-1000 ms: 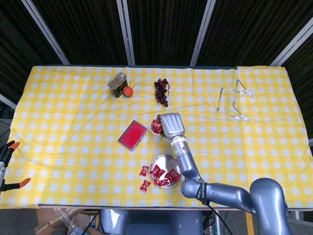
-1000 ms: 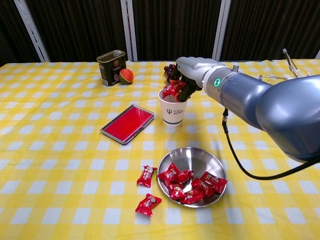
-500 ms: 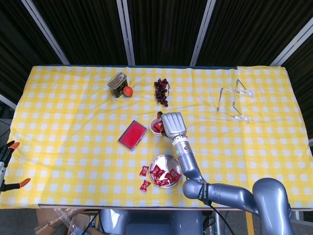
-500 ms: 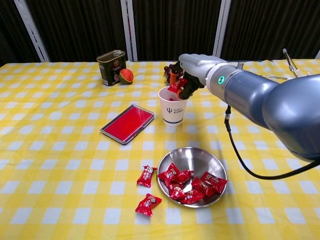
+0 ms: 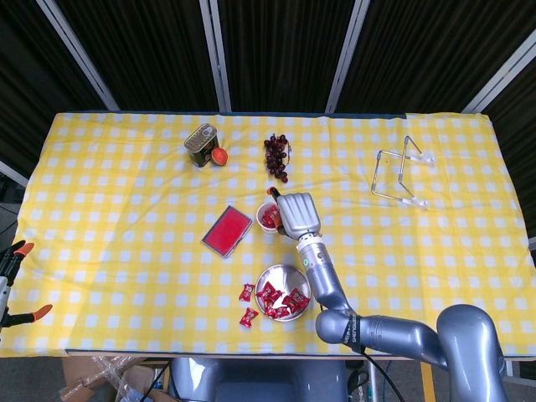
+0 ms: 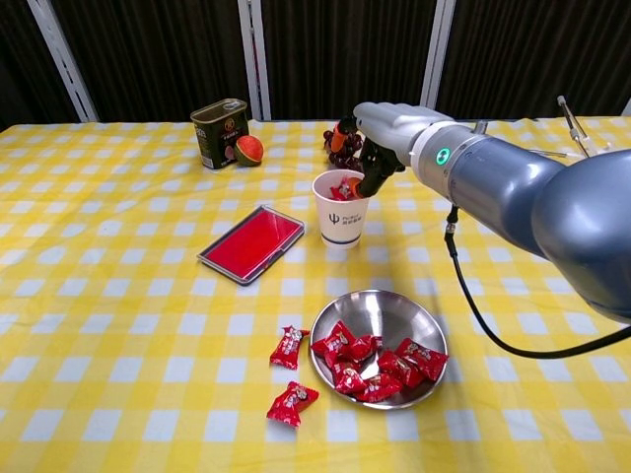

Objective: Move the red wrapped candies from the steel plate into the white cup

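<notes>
The white cup (image 6: 340,219) stands mid-table with red wrapped candy (image 6: 343,189) showing inside its rim. My right hand (image 6: 383,133) hovers just above and behind the cup, its fingers apart and holding nothing. In the head view the right hand (image 5: 297,213) covers the right side of the cup (image 5: 268,218). The steel plate (image 6: 394,310) sits nearer the front edge and holds several red candies (image 6: 370,360). Two more red candies (image 6: 288,345) (image 6: 292,404) lie on the cloth left of the plate. My left hand is at the far left edge of the head view.
A flat red case (image 6: 251,243) lies left of the cup. A green tin (image 6: 219,133) with a small orange-red fruit (image 6: 248,150) stands at the back left. Dark grapes (image 5: 276,157) lie behind the cup. A wire rack (image 5: 400,172) sits at the far right.
The candy my right hand held over the cup has dropped into it. The fingers have spread, and the hand has stayed almost in place.
</notes>
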Available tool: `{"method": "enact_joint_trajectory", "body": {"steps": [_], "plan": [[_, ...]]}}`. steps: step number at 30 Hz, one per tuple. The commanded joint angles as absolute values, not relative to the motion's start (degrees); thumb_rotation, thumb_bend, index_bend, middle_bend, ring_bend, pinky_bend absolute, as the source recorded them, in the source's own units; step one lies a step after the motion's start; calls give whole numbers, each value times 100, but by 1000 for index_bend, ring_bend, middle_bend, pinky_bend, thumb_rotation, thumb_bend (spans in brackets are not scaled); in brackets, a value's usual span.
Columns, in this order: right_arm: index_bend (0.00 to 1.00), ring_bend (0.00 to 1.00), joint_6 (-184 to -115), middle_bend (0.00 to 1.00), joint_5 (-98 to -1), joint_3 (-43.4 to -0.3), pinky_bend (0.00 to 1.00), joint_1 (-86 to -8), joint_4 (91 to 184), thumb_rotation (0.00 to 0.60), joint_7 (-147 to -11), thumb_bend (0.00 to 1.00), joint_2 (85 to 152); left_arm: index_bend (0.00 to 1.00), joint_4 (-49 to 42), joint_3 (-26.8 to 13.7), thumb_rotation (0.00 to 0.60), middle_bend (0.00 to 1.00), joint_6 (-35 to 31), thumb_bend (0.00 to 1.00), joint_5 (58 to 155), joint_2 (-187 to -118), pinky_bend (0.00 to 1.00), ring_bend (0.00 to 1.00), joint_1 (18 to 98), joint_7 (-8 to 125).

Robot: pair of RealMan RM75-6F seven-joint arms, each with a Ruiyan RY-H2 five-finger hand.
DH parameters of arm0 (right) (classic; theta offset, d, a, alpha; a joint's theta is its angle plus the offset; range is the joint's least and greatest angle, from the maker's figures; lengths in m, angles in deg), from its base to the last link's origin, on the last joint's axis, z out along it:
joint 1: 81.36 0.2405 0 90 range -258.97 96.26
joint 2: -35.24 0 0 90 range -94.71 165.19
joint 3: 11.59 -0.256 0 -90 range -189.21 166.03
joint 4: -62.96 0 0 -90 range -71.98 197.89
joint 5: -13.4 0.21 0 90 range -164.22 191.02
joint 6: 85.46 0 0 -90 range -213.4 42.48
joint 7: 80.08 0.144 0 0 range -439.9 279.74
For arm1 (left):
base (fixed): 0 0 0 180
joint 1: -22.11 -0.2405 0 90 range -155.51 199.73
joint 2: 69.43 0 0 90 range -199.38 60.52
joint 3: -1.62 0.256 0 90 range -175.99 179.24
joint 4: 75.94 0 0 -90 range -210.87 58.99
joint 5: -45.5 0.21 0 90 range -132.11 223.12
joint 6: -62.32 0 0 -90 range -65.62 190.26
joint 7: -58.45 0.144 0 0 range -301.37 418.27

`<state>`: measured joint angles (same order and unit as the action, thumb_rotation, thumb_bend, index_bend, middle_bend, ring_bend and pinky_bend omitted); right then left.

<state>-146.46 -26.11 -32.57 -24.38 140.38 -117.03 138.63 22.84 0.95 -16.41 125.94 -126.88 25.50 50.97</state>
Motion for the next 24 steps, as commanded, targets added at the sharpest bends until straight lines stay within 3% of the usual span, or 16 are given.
{"method": "enact_joint_trajectory", "body": {"steps": [1, 12, 24], "plan": [[228, 863, -14661, 758, -2630, -3259, 998, -2441, 14040, 600, -11681, 481, 13867, 0, 2279, 92, 600, 0, -1645, 25, 12593, -12690, 0, 0, 2549, 5098], [220, 854, -14848, 758, -2762, -3150, 998, -2576, 14521, 600, -11715, 480, 13677, 0, 2271, 92, 600, 0, -1642, 25, 12600, -12693, 0, 0, 2553, 5089], [221, 831, -15393, 742, -2856, -2429, 998, -3101, 16745, 600, -12202, 452, 12908, 0, 2259, 102, 600, 0, -1726, 25, 12658, -12705, 0, 0, 2523, 5115]]}}
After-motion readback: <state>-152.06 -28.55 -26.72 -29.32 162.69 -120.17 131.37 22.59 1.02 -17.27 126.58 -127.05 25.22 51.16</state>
